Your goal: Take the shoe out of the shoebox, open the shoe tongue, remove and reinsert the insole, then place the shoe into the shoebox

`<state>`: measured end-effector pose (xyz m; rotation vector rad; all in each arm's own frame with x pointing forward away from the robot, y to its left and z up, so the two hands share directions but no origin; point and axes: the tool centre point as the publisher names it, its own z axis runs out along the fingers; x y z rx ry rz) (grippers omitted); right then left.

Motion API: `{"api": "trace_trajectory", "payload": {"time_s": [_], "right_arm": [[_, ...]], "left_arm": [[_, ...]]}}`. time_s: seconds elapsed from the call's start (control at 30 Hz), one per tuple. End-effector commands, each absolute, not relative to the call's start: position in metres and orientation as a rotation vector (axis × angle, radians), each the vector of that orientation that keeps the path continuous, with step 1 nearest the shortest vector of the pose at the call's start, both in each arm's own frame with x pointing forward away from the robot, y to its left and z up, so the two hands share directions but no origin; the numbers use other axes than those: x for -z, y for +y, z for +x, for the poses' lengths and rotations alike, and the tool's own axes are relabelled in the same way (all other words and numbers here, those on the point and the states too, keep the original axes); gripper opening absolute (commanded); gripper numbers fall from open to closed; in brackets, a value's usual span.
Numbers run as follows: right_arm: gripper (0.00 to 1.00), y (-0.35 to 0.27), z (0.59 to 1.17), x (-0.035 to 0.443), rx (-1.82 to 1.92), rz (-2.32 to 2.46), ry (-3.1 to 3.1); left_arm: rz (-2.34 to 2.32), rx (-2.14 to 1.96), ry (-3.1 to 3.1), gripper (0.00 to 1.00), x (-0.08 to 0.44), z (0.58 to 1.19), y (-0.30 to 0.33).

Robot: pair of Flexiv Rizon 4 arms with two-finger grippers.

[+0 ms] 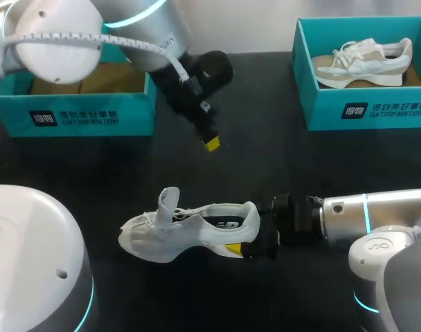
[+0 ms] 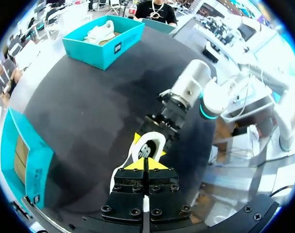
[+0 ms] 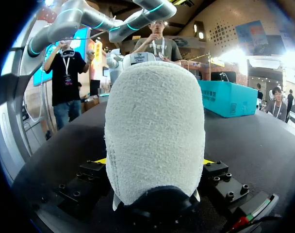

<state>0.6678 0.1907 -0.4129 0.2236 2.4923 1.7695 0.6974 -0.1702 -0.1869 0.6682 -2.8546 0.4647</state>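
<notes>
Shoe (image 1: 190, 232) held pinched at the heel by right gripper (image 1: 246, 236); left gripper (image 1: 211, 144), tips pressed together, best lowered squarely onto insole (image 1: 221, 223).

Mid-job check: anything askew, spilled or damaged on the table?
Nothing stands out. The white mesh sneaker sits upright on the black table, tongue raised, its heel clamped in the right gripper. The left gripper hangs shut above it.

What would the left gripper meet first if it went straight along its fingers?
Probably the white shoe, at its open collar: it lies straight ahead of the left gripper in the wrist view, heel held by the right gripper. Depth is uncertain.
</notes>
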Motion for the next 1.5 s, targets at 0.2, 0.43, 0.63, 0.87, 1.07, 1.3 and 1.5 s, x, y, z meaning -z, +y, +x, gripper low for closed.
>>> {"api": "trace_trajectory", "payload": {"time_s": [0.2, 0.43, 0.63, 0.87, 1.07, 1.3, 1.5], "right_arm": [[0.00, 0.191, 0.668, 0.412, -1.762, 0.224, 2.499], [0.00, 0.191, 0.668, 0.412, -1.762, 0.224, 2.499], [0.00, 0.191, 0.668, 0.412, -1.762, 0.224, 2.499], [0.00, 0.191, 0.668, 0.412, -1.762, 0.224, 2.499], [0.00, 0.191, 0.668, 0.412, -1.762, 0.224, 2.499], [0.00, 0.191, 0.668, 0.412, -1.762, 0.224, 2.499], [0.00, 0.191, 0.668, 0.412, -1.762, 0.224, 2.499]], "left_arm": [[0.346, -0.444, -2.934, 0.00, 0.215, 0.693, -0.199], [0.346, -0.444, -2.934, 0.00, 0.215, 0.693, -0.199], [0.346, -0.444, -2.934, 0.00, 0.215, 0.693, -0.199], [0.158, -0.398, -2.934, 0.00, 0.248, 0.694, -0.209], [-0.002, -0.421, -2.937, 0.00, 0.264, 0.682, -0.204], [-0.091, -0.433, -2.940, 0.00, 0.263, 0.677, -0.198], [-0.091, -0.433, -2.940, 0.00, 0.263, 0.677, -0.198]]}}
